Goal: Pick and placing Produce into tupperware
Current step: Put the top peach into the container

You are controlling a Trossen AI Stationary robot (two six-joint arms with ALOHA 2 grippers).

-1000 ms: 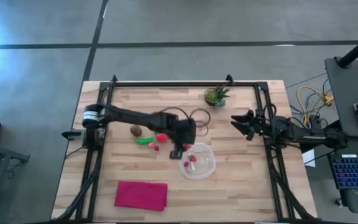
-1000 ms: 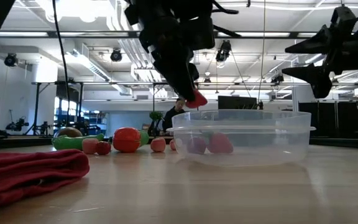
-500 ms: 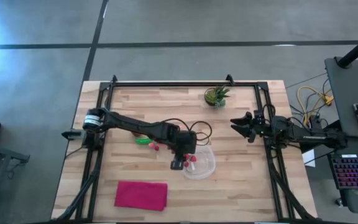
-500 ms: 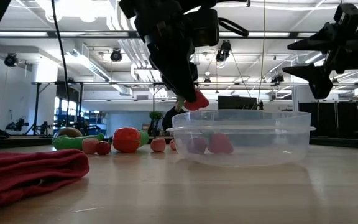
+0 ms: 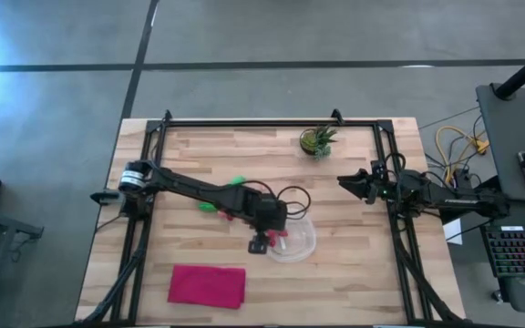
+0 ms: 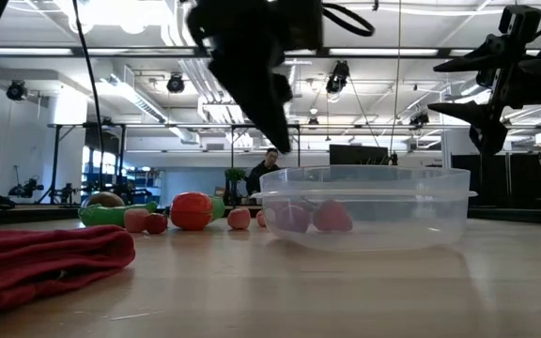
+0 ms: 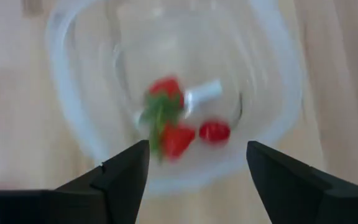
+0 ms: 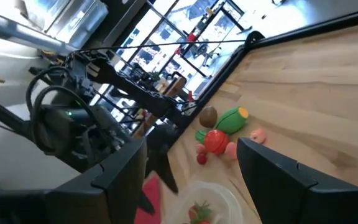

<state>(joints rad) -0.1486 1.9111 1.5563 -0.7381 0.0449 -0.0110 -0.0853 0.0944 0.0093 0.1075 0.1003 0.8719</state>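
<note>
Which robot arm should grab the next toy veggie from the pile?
Probably the left. Its open gripper hangs over the clear plastic tupperware, right beside the loose toy produce on the wooden table. The right gripper waits open near the table's right edge, farther from the pile.

Dark jointed arms — black cables, silver base collar, tapered fingers (image 7: 126,180).

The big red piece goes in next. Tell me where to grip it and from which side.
Probably from straight above, with the fingers across the red piece's widest middle. It is round and sits on the table, and smaller pieces lie close beside it, crowding a sideways approach.
</note>
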